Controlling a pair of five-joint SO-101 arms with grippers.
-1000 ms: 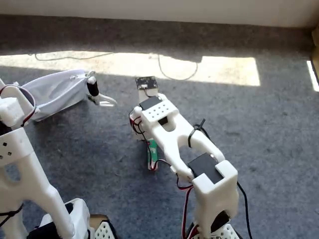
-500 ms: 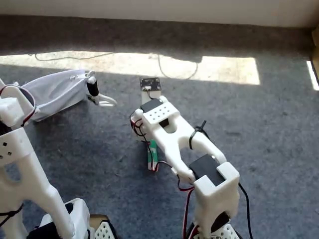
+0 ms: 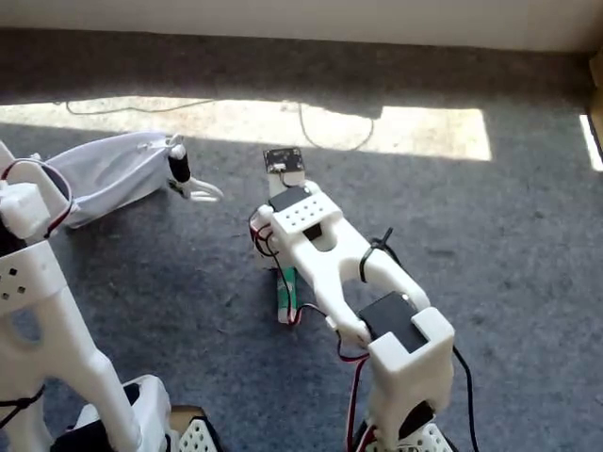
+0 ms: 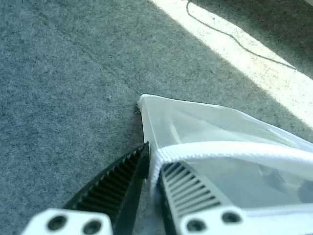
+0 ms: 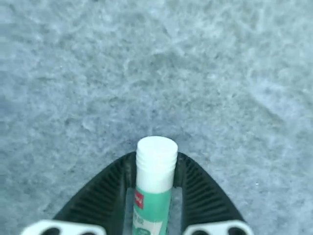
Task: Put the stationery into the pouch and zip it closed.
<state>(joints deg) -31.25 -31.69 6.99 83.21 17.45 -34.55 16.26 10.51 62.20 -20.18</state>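
Observation:
The white mesh pouch (image 3: 104,174) is held above the grey carpet at the far left. My left gripper (image 4: 152,164) is shut on the pouch's (image 4: 220,132) white zip edge near its corner. A small black and white item (image 3: 177,168) sits at the pouch's other end, next to a white loop (image 3: 203,194). My right gripper (image 5: 155,169) is shut on a glue stick (image 5: 155,161) with a white cap and green label, resting on the carpet. Under the right arm, in the middle of the high view, the glue stick (image 3: 285,294) shows as a green strip.
A sunlit band crosses the carpet at the back, with a thin cable (image 3: 320,141) lying in it. The left arm's white base (image 3: 57,358) fills the near left corner. Open carpet stretches to the right of the right arm.
The right arm has closed its gripper on the glue stick. The pouch's end with the black item has shifted a little.

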